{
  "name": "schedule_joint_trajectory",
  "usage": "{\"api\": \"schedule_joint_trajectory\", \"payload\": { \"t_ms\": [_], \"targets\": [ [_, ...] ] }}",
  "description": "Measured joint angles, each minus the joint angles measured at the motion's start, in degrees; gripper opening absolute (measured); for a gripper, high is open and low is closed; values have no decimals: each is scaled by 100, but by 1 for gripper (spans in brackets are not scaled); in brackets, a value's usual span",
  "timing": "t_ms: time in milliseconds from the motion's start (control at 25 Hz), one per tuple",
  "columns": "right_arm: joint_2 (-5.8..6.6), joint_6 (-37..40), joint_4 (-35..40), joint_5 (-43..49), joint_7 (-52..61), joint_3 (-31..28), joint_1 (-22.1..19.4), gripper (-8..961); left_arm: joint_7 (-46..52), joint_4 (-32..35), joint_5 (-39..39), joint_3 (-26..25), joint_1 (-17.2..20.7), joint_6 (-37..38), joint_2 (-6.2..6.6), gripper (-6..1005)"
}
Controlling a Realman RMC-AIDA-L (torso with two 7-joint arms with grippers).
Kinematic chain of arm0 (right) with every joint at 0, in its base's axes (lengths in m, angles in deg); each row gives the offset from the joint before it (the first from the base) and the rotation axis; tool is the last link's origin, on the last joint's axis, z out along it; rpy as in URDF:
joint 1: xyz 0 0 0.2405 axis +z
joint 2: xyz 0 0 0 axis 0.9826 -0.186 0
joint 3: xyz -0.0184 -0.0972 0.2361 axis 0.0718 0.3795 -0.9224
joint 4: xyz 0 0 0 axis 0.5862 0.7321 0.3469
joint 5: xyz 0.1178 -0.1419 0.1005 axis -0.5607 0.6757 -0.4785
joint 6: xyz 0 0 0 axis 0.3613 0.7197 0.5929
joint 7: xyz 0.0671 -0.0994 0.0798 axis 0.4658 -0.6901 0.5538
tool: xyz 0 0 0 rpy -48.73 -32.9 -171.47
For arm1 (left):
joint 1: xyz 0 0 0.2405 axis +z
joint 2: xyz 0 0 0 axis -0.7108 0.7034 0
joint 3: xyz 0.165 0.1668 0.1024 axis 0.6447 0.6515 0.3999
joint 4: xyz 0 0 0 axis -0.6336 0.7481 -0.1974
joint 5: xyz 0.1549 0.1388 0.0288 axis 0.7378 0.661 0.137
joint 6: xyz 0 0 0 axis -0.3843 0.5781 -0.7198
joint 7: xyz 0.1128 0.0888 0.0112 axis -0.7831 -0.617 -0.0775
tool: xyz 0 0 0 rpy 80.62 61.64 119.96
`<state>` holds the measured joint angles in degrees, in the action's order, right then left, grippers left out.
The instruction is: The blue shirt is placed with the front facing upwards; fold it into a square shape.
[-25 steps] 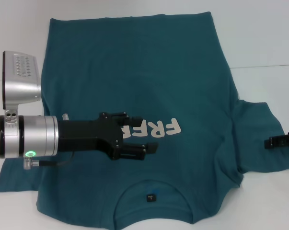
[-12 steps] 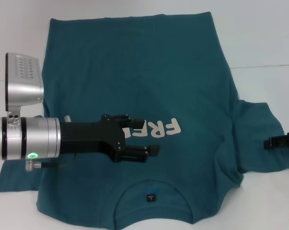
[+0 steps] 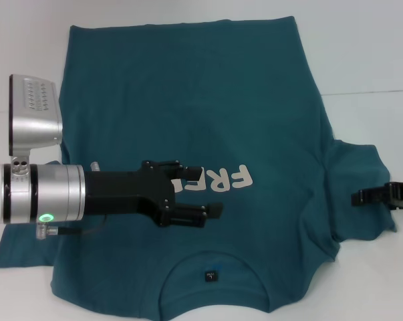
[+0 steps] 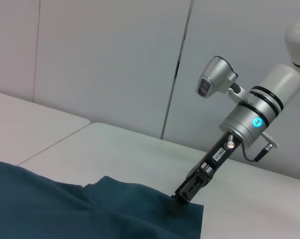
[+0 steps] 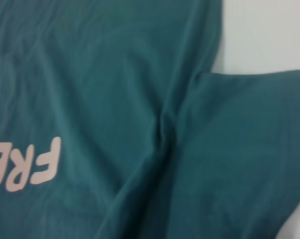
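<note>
Your right gripper [image 3: 359,198] has slid in over the blue shirt's [image 3: 188,87] sleeve edge.

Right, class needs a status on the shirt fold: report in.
Left claw open, over the chest lettering. Right claw at the right sleeve edge, grip unclear. Blue shirt flat, front up, unfolded. Nothing in the way.

A white surface [image 3: 368,53] is lying under even light, a seam [image 3: 368,92] running toward its right edge, while pale grey wall panels [image 4: 105,59] are standing behind it.
</note>
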<state>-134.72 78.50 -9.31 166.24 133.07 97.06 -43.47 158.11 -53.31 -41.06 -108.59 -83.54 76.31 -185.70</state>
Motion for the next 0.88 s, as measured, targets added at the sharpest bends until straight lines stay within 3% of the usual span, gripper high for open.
{"api": "schedule_joint_trajectory", "payload": {
  "t_ms": [520, 880],
  "targets": [
    [-24, -55, 6, -256, -84, -7, 160, 895, 0, 0, -2, 0, 10, 1, -5, 875],
    [-187, -130, -20, -268, -157, 11, 325, 895, -11, 0, -3, 1, 2, 1, -8, 875]
  ]
}}
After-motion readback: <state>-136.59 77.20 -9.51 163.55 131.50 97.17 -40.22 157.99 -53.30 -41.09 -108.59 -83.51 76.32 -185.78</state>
